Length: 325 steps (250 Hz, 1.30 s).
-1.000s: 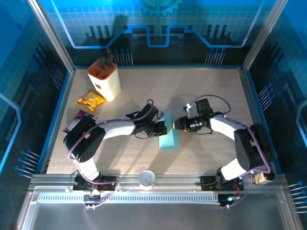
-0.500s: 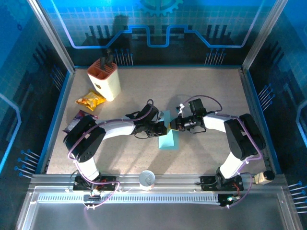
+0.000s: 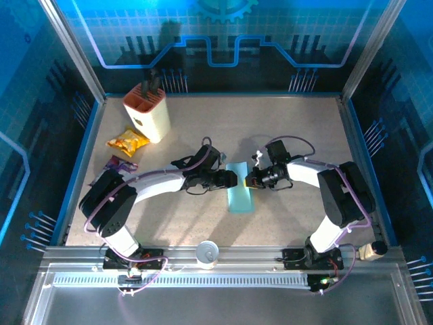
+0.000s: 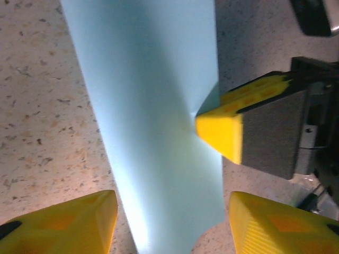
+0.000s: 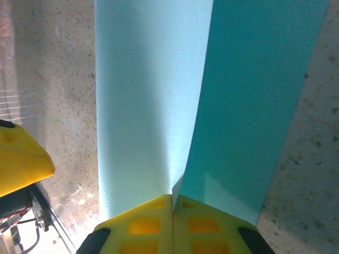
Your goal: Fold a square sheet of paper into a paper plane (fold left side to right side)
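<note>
I see my right pincer [image 5: 172,203] pressed together, pinching the folded sheet of paper [image 5: 153,106] at its edge, while my left pincer [image 4: 174,203] is spread, straddling it.

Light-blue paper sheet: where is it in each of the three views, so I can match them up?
Top external: the thin light-blue sheet of paper lies folded at table centre, between the two arms' tips.
Left wrist: the sheet runs from top centre to bottom centre.
Right wrist: the sheet spans the upper middle, two layers parting.
Shared landmark: the right gripper, yellow jaws shut on the sheet's edge, in all three.
</note>
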Available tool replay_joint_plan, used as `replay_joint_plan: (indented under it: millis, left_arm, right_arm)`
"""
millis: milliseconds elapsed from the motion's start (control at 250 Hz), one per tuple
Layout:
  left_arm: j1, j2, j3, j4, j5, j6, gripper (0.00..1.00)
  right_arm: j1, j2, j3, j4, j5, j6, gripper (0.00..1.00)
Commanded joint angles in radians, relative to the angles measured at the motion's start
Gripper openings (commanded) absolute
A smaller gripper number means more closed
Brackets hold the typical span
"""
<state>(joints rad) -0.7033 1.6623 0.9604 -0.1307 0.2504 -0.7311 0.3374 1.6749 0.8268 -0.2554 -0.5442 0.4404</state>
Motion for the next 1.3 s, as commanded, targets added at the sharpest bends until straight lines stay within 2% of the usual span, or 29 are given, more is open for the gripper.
replay_joint_plan:
  millis: [0,100,264,368,559,727,1019,1155,1295]
  left_arm:
    - [0.001,0.039,0.028,-0.05,-0.016,0.005,0.64]
    - [-0.005,0.073,0.047,-0.053,-0.006,0.006,0.66]
    - [-0.019,0.122,0.079,-0.058,-0.009,0.005,0.65]
    - [-0.021,0.149,0.087,-0.053,-0.013,-0.003,0.61]
    - [-0.028,0.196,0.112,-0.084,-0.034,0.001,0.47]
    - [-0.038,0.233,0.125,-0.124,-0.068,0.015,0.41]
    - [-0.076,0.297,0.185,-0.229,-0.124,0.053,0.41]
    - [-0.078,0.314,0.196,-0.231,-0.126,0.037,0.45]
    - [-0.081,0.332,0.209,-0.243,-0.136,0.019,0.47]
  right_arm:
    - [0.015,-0.014,0.021,-0.056,0.039,-0.021,0.01]
    - [0.018,-0.014,0.016,-0.048,0.035,-0.02,0.01]
    - [0.018,-0.013,0.019,-0.052,0.032,-0.025,0.01]
    - [0.019,-0.014,0.019,-0.053,0.033,-0.027,0.02]
    - [0.018,-0.012,0.021,-0.057,0.033,-0.026,0.04]
    - [0.011,-0.048,0.022,-0.087,0.058,-0.033,0.2]
    - [-0.103,-0.218,-0.013,-0.166,0.125,-0.049,0.45]
    - [-0.147,-0.28,-0.024,-0.199,0.15,-0.061,0.5]
    - [-0.164,-0.316,-0.036,-0.208,0.166,-0.06,0.51]
